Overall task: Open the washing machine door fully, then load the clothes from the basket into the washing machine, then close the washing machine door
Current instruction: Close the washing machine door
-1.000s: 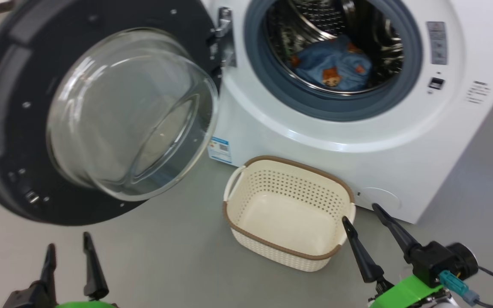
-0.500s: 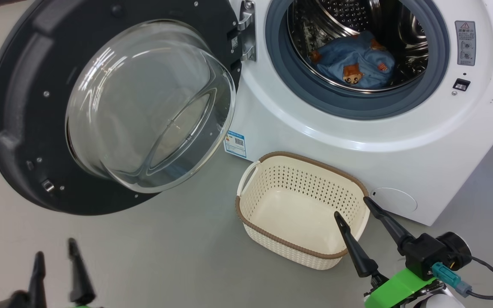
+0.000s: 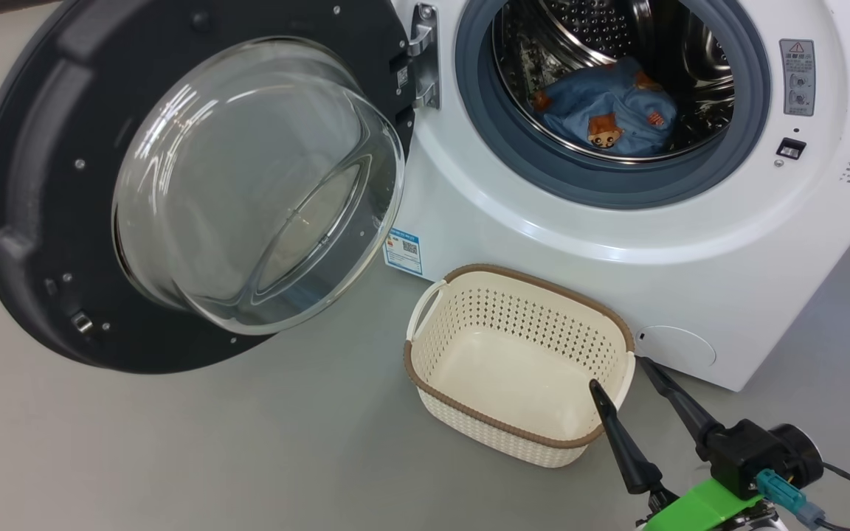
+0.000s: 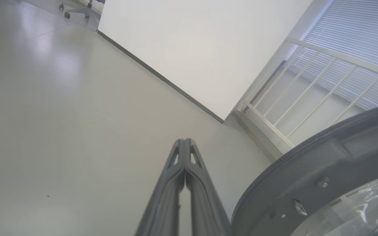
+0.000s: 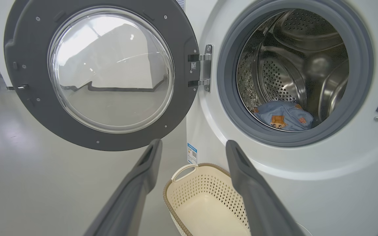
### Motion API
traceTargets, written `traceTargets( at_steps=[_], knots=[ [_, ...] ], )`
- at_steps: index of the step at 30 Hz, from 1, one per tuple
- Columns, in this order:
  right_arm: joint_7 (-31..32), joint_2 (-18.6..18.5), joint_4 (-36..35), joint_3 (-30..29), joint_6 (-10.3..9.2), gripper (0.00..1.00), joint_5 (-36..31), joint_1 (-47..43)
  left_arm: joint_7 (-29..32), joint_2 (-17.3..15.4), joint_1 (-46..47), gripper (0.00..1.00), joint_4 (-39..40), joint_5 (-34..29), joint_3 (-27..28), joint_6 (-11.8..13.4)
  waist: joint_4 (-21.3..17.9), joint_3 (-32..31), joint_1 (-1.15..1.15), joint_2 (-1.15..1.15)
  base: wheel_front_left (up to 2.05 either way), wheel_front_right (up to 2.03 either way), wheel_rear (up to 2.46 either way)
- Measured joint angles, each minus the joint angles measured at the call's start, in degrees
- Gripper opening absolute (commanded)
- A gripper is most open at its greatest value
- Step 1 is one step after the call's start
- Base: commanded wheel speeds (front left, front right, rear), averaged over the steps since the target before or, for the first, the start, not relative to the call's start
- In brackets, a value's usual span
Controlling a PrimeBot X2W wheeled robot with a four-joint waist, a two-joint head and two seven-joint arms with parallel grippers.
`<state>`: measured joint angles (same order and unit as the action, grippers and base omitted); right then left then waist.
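1. Washing machine (image 3: 617,243): white front-loader on grey floor (image 3: 248,442). Drum mouth uncovered, grey gasket all round.
2. Washing machine door (image 3: 34,184): swung wide to robot's left on its hinge, glass bowl facing out. Opening step looks done; closing not yet done.
3. Basket (image 3: 528,317): on floor just in front of washer, below the gap btwn door & drum mouth. Nothing in it.
4. Clothes (image 3: 617,118): blue printed bundle at drum bottom, well inside gasket, no fabric over the lip. Loading appears complete, so approx. two of three steps done; only the door is left.
5. Right hand (image 3: 618,372): fingers spread, nothing held, tips over basket's near right corner.
6. Left hand (image 4: 184,141): fingers pressed together, nothing btwn them, just beside door's outer rim, over bare floor.

Clearance: floor left of door is open, room to get behind its free edge. Basket rim appears lower than door's bottom edge, so swing prob. clears it. Right hand sits near the swing path.
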<state>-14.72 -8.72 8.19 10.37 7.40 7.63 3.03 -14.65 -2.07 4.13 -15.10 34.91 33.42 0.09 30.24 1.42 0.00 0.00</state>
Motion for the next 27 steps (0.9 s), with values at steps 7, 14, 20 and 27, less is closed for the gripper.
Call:
traceTargets(
  at_steps=[7,14,20,27],
  knots=[
    [0.00,0.08,-0.59,-0.93,0.00,1.00,0.00,-1.33,-0.01,-9.16,10.48,0.00,-15.67,3.98,6.64,-2.30,-0.25,0.51,0.00,0.00,0.00,0.00,0.00],
    [0.00,-0.36,-0.92,-0.25,0.00,1.00,0.00,-1.87,4.90,-16.78,24.38,0.00,-30.50,12.17,10.40,-4.03,-1.38,1.38,0.00,0.00,0.00,0.00,0.00],
    [0.00,-0.63,-0.71,0.47,0.00,1.00,0.18,-1.77,8.71,-21.92,33.07,0.00,-37.82,15.36,12.14,-2.80,-3.28,1.78,0.00,0.00,0.00,0.00,0.00],
    [0.00,-0.64,-0.29,1.00,0.00,1.00,0.20,-1.76,13.29,-24.88,41.97,0.00,-43.14,18.41,12.76,-1.63,-5.60,2.26,0.00,0.00,0.00,0.00,0.00]
  ],
)
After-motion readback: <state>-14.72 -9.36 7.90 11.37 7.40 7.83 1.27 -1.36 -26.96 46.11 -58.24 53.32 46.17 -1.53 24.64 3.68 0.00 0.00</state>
